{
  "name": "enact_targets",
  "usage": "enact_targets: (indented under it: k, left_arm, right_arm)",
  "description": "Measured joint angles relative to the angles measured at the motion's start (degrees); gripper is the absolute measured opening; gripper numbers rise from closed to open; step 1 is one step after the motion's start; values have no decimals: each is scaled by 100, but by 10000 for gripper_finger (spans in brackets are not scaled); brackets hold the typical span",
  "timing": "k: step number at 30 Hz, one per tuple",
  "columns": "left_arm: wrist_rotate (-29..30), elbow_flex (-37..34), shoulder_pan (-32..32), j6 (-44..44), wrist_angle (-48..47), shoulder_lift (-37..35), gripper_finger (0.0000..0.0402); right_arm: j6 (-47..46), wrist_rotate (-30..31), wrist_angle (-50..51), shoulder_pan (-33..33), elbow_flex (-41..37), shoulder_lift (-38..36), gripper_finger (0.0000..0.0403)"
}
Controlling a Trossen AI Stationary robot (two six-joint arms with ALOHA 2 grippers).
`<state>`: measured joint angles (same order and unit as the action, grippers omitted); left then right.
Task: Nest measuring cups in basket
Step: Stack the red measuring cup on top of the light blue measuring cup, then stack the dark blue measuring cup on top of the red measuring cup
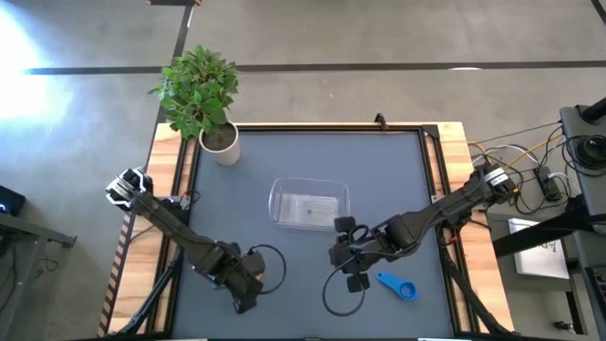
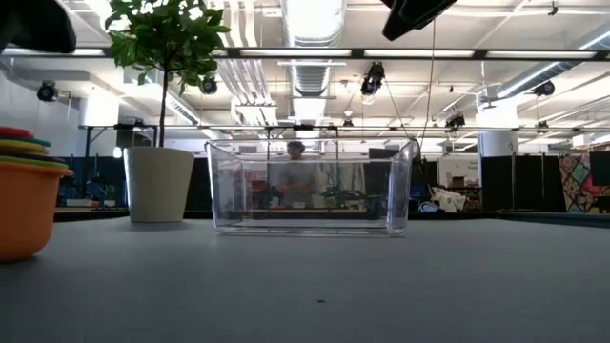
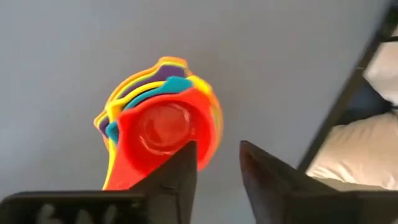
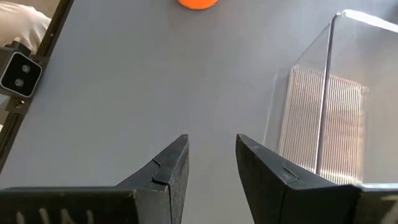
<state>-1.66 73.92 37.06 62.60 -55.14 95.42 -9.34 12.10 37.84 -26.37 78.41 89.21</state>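
One clear basket (image 1: 310, 206), one blue cup (image 1: 396, 286), one nested cup stack (image 3: 163, 127).
Stack count unreadable, hidden under left gripper (image 3: 217, 163) from above. Basket sits mid-table. Both grippers slightly spread, empty; right gripper (image 4: 211, 160) beside basket.

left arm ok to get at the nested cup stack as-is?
Probably yes. The left pincer hangs open right above the nested cup stack, red cup on top, with bare table around it and nothing between. The basket sits well clear.

Grey table (image 1: 312, 161): clear basket (image 1: 309, 205) mid, white pot (image 1: 222, 146) far-left corner, blue cup (image 1: 397, 285) near-right, nested cups (image 3: 163, 132) near-left.
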Motion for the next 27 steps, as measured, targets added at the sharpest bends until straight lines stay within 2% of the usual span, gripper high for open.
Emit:
enact_targets:
  k: [6,10,14,17,19,24,27]
  left_arm:
    - [173,408,0,-315,-336,-2,169]
    - [1135,535,121,-634,-305,-69,184]
    - [1859,554,378,-1231,234,-273,175]
    - [2527,188,653,-1740,1150,-581,160]
    - [2839,-313,754,-2094,2169,-791,150]
    - [2736,-1724,704,-3279,5324,-1128,122]
    - [2711,-2255,706,-3737,6607,-1294,110]
  right_arm:
    - [-620,2,638,-6,9,-387,121]
    - [-1133,11,1320,-100,0,-697,121]
    - [-1985,-65,2030,-201,-243,-952,121]
    - [-2721,-384,2190,-312,-650,-1088,121]
    - [-3108,-693,2171,-425,-944,-1156,121]
    - [-3930,-1454,2156,-608,-1573,-1235,133]
    - [-4384,-1849,2132,-767,-1906,-1268,151]
